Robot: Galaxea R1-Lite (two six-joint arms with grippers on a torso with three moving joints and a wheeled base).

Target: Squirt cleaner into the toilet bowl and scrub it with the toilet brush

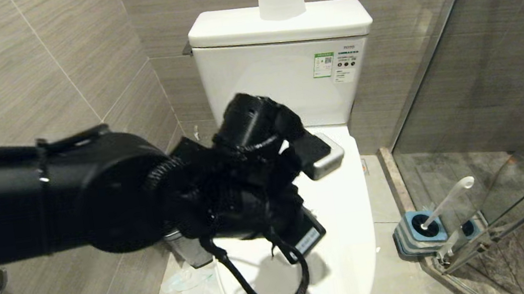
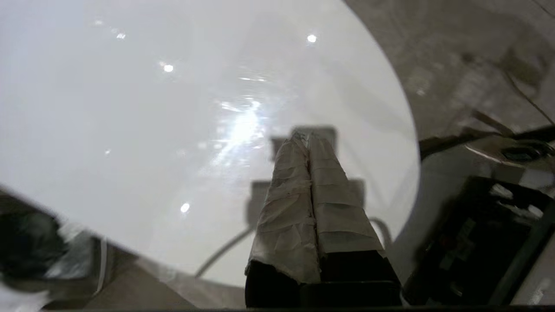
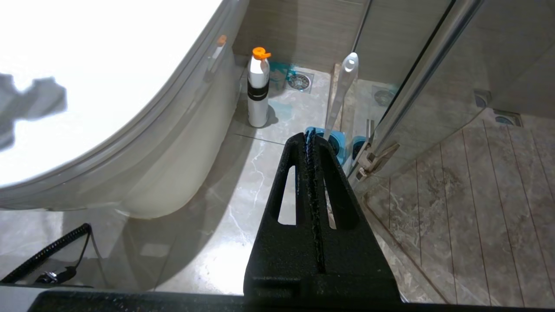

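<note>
Right now the left gripper (image 2: 310, 136) hovers over the closed toilet lid (image 1: 350, 236), jaws pressed together and empty. With jaws together it could skid off that glossy lid. The toilet brush (image 1: 444, 204) stands in its holder (image 1: 418, 235) by the shower glass; the right gripper (image 3: 308, 138), also closed, hangs beside the toilet.

Two stickers are sitting on the front of the white toilet tank (image 1: 284, 83), near its upper corner on the robot's right. One is a green-framed sticker (image 1: 323, 64) showing a square code; its small print is not readable. Just beside it, a white label (image 1: 344, 62) is carrying a short brand word at its top that seems to read "TOTO", a row of dark round symbols, and lines of fine text too small to read. A pale sticker (image 1: 307, 240) is showing on the black arm over the toilet lid, but nothing on it is legible.
</note>
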